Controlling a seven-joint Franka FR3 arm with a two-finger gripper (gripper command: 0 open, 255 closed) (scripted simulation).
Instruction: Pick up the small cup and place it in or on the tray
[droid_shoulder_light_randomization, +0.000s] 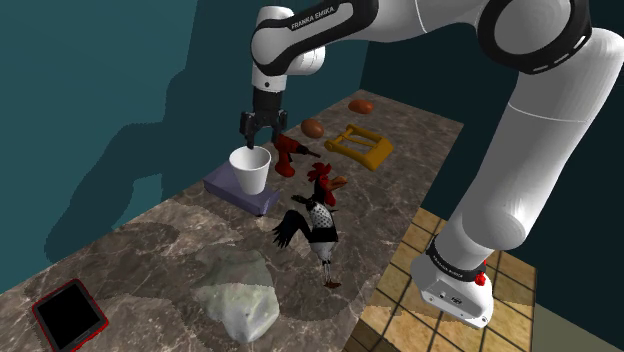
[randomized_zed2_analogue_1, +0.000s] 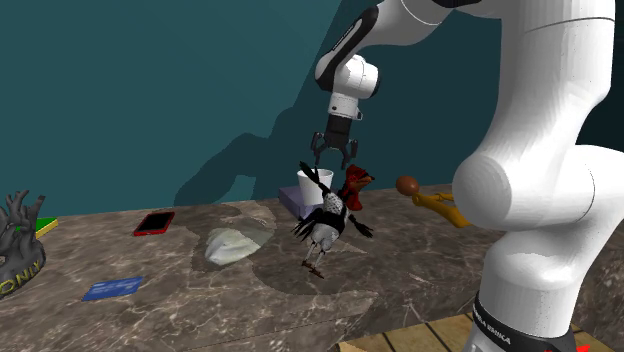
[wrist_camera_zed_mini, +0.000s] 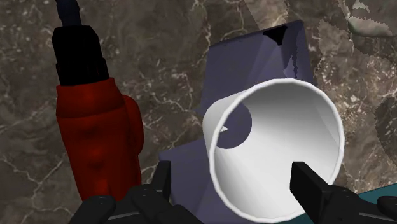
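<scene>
A small white cup (droid_shoulder_light_randomization: 250, 172) (randomized_zed2_analogue_1: 311, 187) stands upright on a flat purple-grey tray (droid_shoulder_light_randomization: 225, 185) (randomized_zed2_analogue_1: 289, 200) near the back of the marble table. My black gripper (droid_shoulder_light_randomization: 262, 143) (randomized_zed2_analogue_1: 331, 160) hangs just over the cup's rim, open. In the wrist view the cup (wrist_camera_zed_mini: 273, 159) rests on the tray (wrist_camera_zed_mini: 254, 63). The gripper (wrist_camera_zed_mini: 233, 178) straddles the cup's near wall, one finger outside it and the other over the cup's mouth. Neither finger touches the wall.
A red and black drill (droid_shoulder_light_randomization: 288, 155) (wrist_camera_zed_mini: 95, 133) lies close beside the tray. A rooster figure (droid_shoulder_light_randomization: 315, 225) (randomized_zed2_analogue_1: 325, 220) stands in front. Beyond lie a yellow object (droid_shoulder_light_randomization: 360, 145) and brown balls (droid_shoulder_light_randomization: 312, 127). A red-framed tablet (droid_shoulder_light_randomization: 68, 312) and a white lump (droid_shoulder_light_randomization: 240, 295) sit nearer.
</scene>
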